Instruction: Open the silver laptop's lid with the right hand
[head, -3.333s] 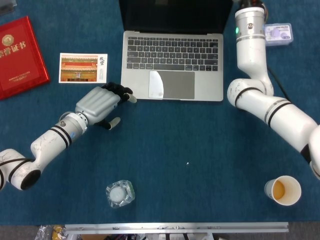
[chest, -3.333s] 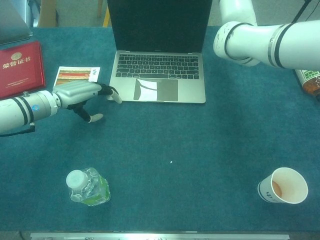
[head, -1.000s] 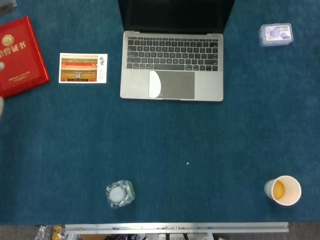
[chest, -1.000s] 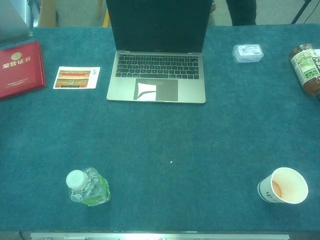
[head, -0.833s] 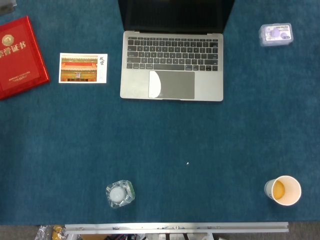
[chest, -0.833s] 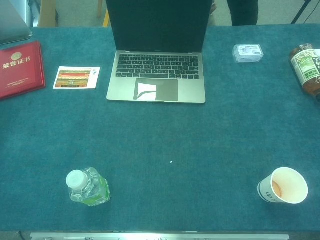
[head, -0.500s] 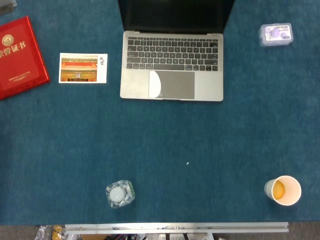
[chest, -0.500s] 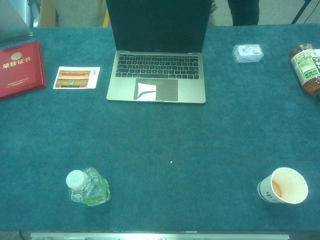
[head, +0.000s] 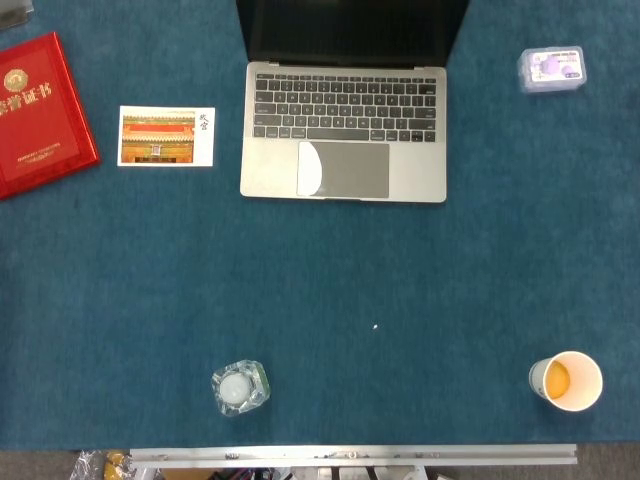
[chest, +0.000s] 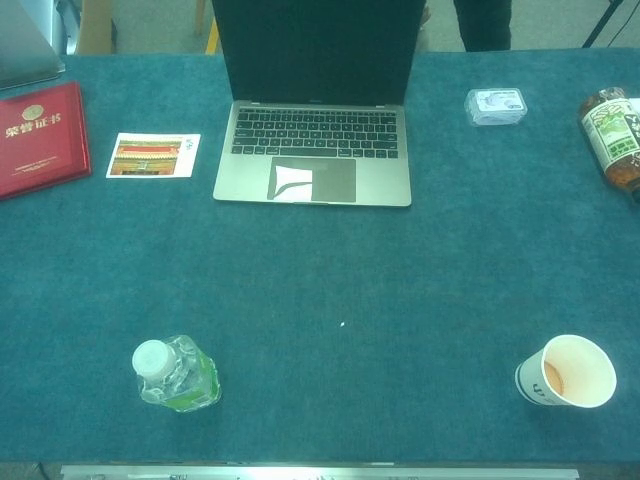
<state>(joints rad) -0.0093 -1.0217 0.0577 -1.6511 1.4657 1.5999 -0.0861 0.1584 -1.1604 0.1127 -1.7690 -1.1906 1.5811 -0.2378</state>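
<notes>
Both hands gone from view, fingers unseen, silver laptop (head: 343, 125) lid up.

head view: straight down over table (head: 320, 290). chest view: lower, angled forward. shared: laptop (head: 343, 130), paper cup (chest: 565, 371).

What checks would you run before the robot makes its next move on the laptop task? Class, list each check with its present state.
1. Lid of the silver laptop raised, keyboard exposed: ok, open in both views.
2. Screen on: cannot tell, it shows dark.
3. Laptop base flat on the table: ok.
4. Both hands clear of the laptop: ok, neither hand shows in either view.
5. Paper cup upright, away from the laptop: ok, near the front right corner.
6. Water bottle upright, away from the laptop: ok, front left.
</notes>
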